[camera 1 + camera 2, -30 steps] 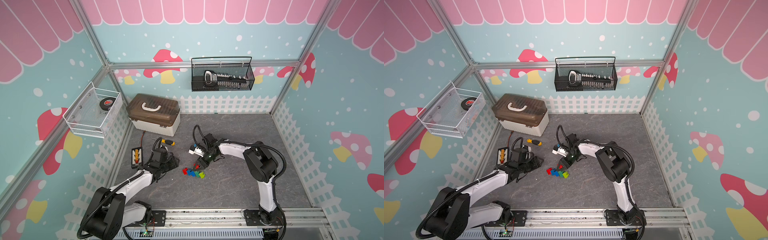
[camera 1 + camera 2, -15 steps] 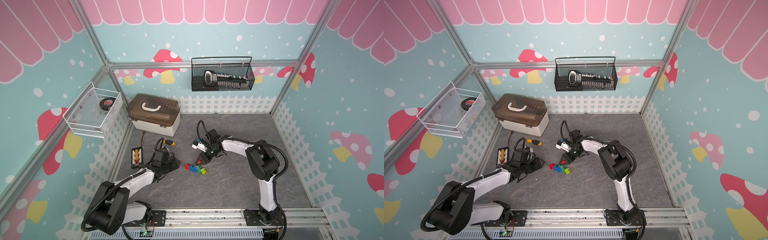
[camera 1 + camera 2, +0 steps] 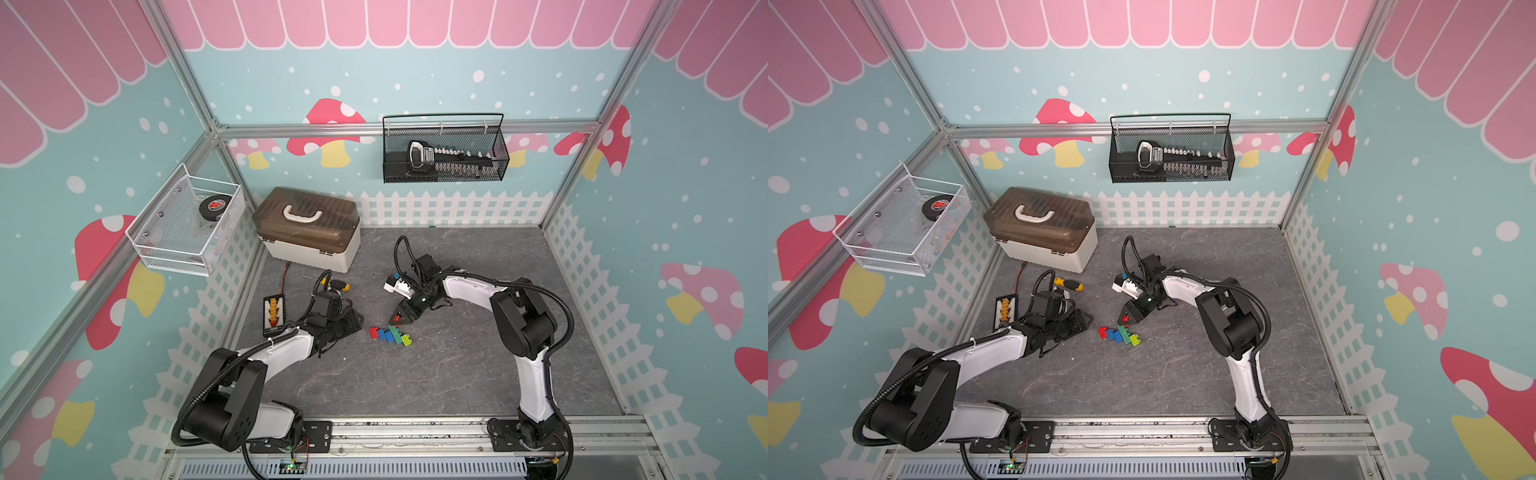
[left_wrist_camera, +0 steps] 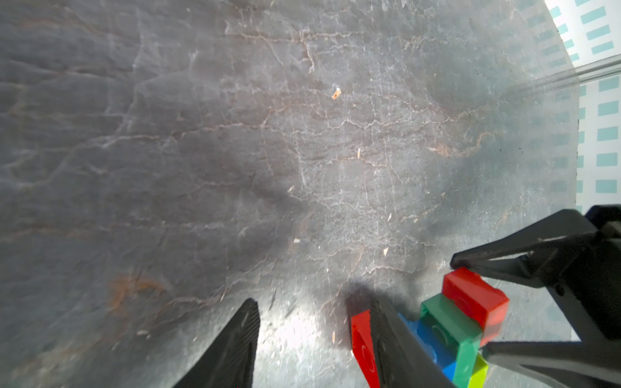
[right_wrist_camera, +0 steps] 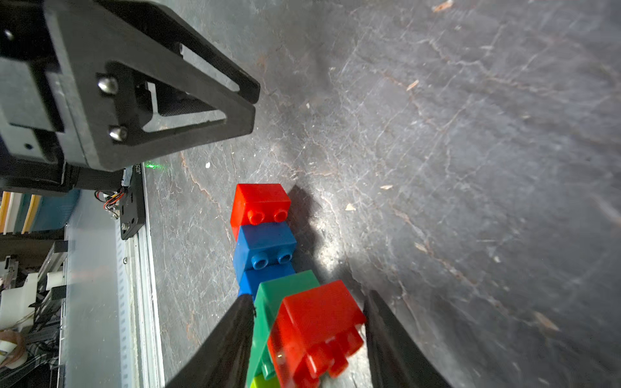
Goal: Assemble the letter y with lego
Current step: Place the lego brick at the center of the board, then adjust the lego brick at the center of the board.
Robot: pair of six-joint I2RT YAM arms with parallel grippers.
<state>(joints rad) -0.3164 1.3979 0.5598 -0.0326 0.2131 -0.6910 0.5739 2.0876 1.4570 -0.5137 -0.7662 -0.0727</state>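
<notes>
Worktop (image 3: 436, 374) middle: right gripper (image 3: 395, 321) is releasing the letter y (image 3: 390, 336), fingers parting; build looks complete; left gripper (image 4: 312, 309) gaping, empty.

Tons of open floor (image 3: 436, 374) on the right side. It's tight around the letter y (image 3: 390, 335) though: left gripper (image 3: 355, 326) and right gripper (image 3: 397, 320) crowd it from two sides.

No clear text anywhere. Red-white emblem on black puck (image 3: 212, 205), white wire basket (image 3: 166, 251): unreadable. Label on tool handle (image 3: 422, 154), black mesh basket (image 3: 446, 175): blurred. Tiny white print on board (image 5: 134, 198), right wrist view: illegible.
</notes>
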